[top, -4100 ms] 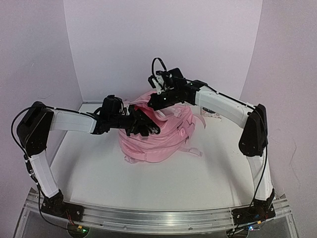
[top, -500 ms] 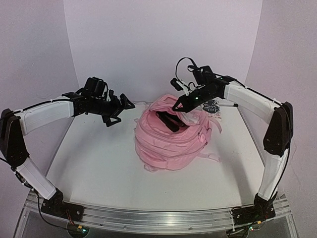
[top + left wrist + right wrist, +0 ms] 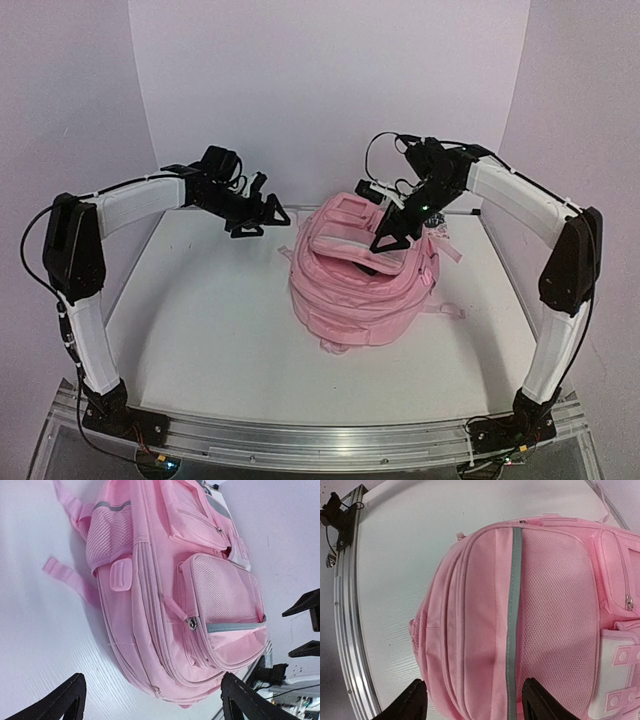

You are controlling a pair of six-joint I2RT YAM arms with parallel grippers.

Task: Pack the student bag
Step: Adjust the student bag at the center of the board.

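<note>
Bag (image 3: 362,280) lies flat on the white worktop (image 3: 200,330), right of centre and towards the far side, with its front pockets facing up. A mesh pocket with a grey reflective strip (image 3: 512,630) runs across its front, and a zip pull (image 3: 191,624) shows on the pocket edge. Loose pink straps (image 3: 452,311) stick out from the bag on its right and near sides.

The left gripper (image 3: 260,222) hangs in the air to the left of the bag, apart from it. Its two fingers (image 3: 67,700) are spread wide with nothing between them.

The right gripper (image 3: 392,240) points down over the far part of the bag. Its fingers (image 3: 415,702) stand apart, framing the bag's front panel, and they grip nothing. Whether the tips touch the fabric cannot be told. A metal rail (image 3: 347,630) runs along the near edge of the worktop.
</note>
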